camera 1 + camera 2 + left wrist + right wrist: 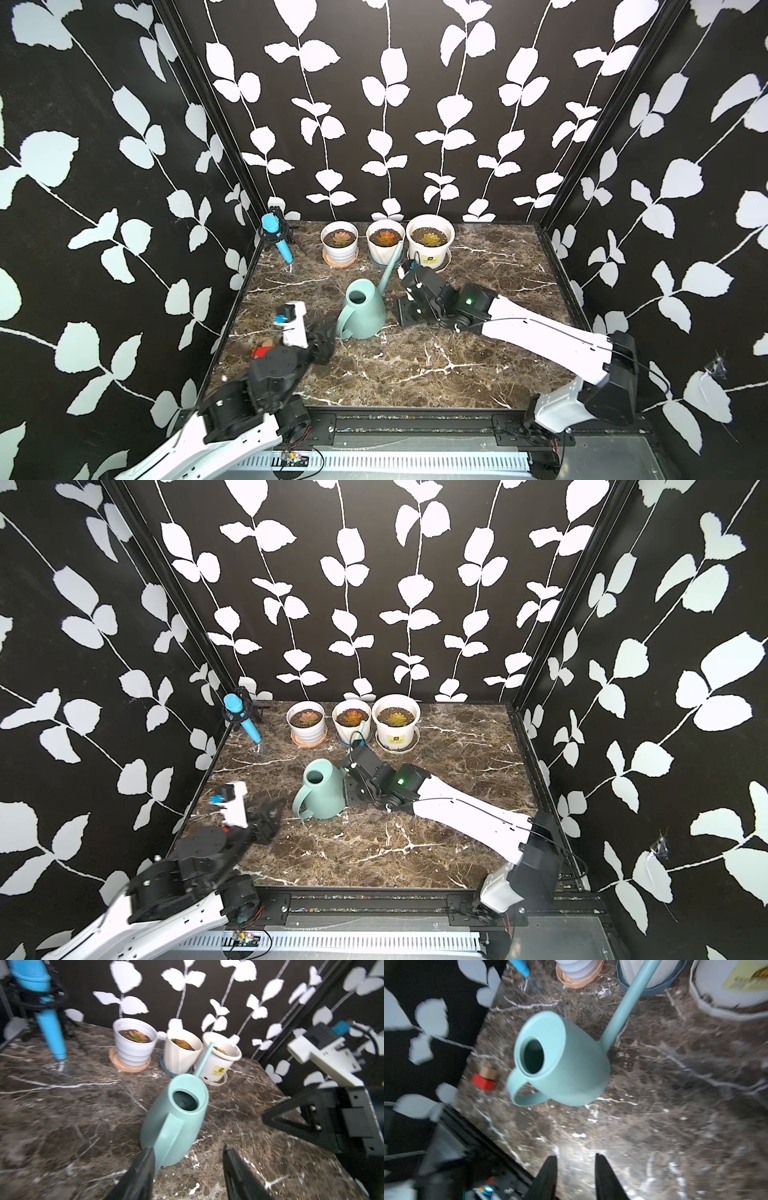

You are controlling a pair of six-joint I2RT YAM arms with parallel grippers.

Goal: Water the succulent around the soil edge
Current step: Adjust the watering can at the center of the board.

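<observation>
The left gripper (188, 1149) and right gripper (575, 1156) stood open, empty; we advised centring the watering can (193, 1124) handle (167, 1136) between the left jaws.

The left arm's (232, 419) black fingers (324, 338) are blurred in both top views. That arm hides most of a small red-and-brown block (262, 351) at the left edge of the brown marble desk (415, 365). In the top right view the right arm (457, 808) covers part of the spout of the teal plastic watering can (322, 789). The yellow label (431, 260) on the round white pot (419, 249) is too small to read.

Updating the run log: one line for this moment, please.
watering can upright on table, unheld | left gripper open at its handle | right gripper open, empty
</observation>
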